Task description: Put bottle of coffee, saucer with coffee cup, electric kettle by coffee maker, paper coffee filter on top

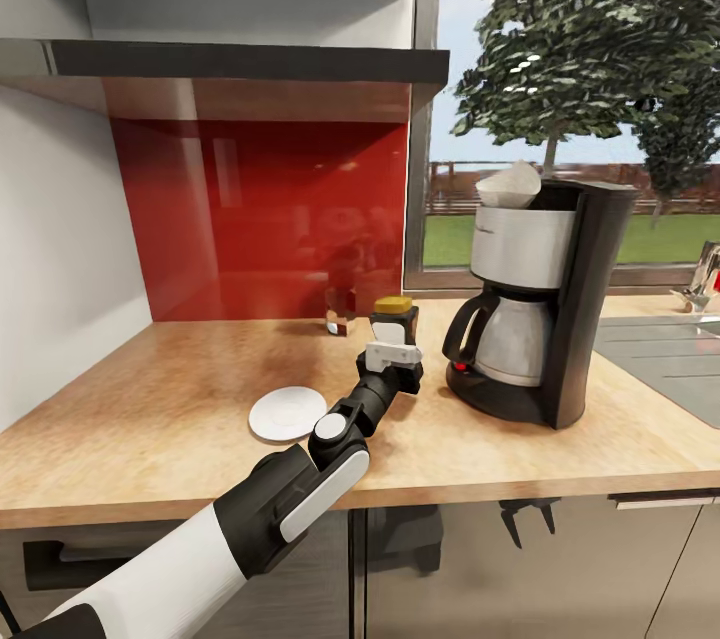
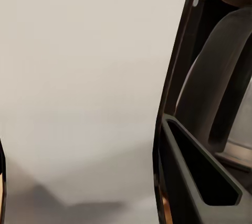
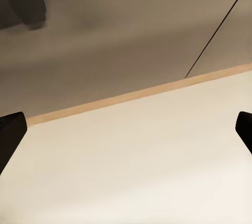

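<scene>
The tall black coffee maker [image 1: 545,304] stands on the light wood kitchen countertop [image 1: 150,419], and the white paper coffee filter [image 1: 510,184] rests in its top. Just left of it is the bottle of coffee [image 1: 393,311] with its yellow cap, and my left gripper [image 1: 394,344] is shut on it from the front. In the left wrist view the bottle's pale label [image 2: 79,77] sits close against a dark finger [image 2: 184,182]. The white saucer [image 1: 287,414] lies bare beside my left forearm. My right gripper [image 1: 527,519] hangs open below the counter edge, fingertips wide apart [image 3: 126,140]. The coffee cup and electric kettle are out of view.
A small brownish glass object [image 1: 340,311] stands against the red backsplash behind the bottle. The steel sink [image 1: 665,359] and tap [image 1: 703,281] lie right of the coffee maker. The dark kitchen shelf [image 1: 250,61] hangs above. Grey cabinet fronts [image 1: 450,569] run under the counter.
</scene>
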Motion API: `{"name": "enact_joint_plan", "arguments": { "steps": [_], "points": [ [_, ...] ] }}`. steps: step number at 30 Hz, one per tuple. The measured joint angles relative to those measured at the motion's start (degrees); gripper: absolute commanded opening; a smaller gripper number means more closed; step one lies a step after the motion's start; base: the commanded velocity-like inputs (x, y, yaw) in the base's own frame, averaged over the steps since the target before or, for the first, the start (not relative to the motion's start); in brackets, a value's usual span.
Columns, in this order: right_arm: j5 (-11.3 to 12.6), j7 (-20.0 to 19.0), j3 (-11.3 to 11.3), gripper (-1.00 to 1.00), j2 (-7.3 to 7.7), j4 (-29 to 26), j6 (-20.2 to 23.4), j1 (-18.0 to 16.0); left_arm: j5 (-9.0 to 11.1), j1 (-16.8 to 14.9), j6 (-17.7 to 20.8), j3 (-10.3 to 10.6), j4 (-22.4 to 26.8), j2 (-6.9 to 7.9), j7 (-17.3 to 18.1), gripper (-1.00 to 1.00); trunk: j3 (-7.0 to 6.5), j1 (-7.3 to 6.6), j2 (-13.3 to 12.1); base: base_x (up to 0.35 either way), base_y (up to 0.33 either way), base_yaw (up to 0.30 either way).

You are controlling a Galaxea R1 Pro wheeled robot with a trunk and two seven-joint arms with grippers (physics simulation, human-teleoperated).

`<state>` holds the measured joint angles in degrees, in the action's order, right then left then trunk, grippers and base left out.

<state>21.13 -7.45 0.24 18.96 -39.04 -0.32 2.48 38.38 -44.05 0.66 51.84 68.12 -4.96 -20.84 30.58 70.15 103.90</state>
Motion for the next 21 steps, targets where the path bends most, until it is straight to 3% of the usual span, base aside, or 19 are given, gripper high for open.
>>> {"name": "enact_joint_plan", "arguments": {
  "steps": [21],
  "points": [
    [0.01, 0.0, 0.0, 1.0, 0.0, 0.0, 0.0, -0.03, 0.01, 0.0, 0.12, 0.06, -0.07, -0.06, -0.06, -1.0, 1.42, 0.0, 0.0, 0.0, 0.0, 0.0]
  ]
}}
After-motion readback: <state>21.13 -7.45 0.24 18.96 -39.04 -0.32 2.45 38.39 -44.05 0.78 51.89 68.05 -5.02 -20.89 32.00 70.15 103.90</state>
